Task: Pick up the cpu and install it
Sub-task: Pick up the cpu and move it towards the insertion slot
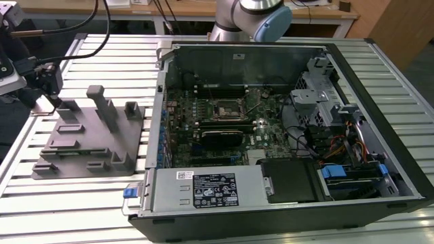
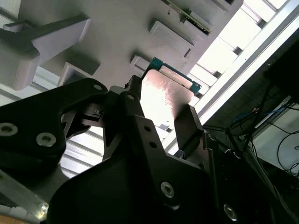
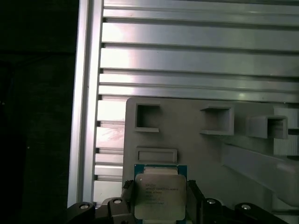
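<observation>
Showing the cpu (image 3: 160,198), silver-grey lid up and green edge peeping round it, sitting directly between the fingers (image 3: 193,198) of the gripper (image 3: 160,186) in the first wrist view. Clamping it, by the look of it, across two opposite edges, both fingers lying against the chip with no gap showing on either side; being square, offering no long axis, only sides running parallel to the fingers' inner faces. Showing the same hold in the second wrist view, the lid catching the light between the two black fingers. Holding the chip well clear of the grey tray (image 3: 196,149) directly beneath the gripper, with its pockets and upright posts. Placing the gripper (image 1: 58,104), in the exterior view, over the tray's edge away from the computer case (image 1: 244,63), above the slatted table (image 1: 74,203). Locating the socket (image 1: 225,108), a dark square frame on the motherboard (image 1: 271,134) inside the case, well apart from the gripper, off toward the exterior view's right, with the tray's posts and the case's near wall lying between.
</observation>
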Robot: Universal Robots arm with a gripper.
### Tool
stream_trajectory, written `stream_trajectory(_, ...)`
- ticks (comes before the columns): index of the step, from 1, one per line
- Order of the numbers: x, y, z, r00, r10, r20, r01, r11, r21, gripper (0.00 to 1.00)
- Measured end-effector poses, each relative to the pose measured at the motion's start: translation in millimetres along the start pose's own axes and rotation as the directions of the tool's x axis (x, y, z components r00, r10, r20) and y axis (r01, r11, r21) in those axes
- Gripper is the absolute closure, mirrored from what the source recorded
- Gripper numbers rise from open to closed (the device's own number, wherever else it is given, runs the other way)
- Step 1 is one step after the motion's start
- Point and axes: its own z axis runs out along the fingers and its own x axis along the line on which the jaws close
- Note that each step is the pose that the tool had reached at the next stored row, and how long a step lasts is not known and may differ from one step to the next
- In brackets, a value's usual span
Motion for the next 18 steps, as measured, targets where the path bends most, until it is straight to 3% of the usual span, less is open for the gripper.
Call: stream_trajectory(18,-0.1,2.3,-18.0,1.0000,0.000,0.0000,0.000,1.0000,0.0000,0.47)
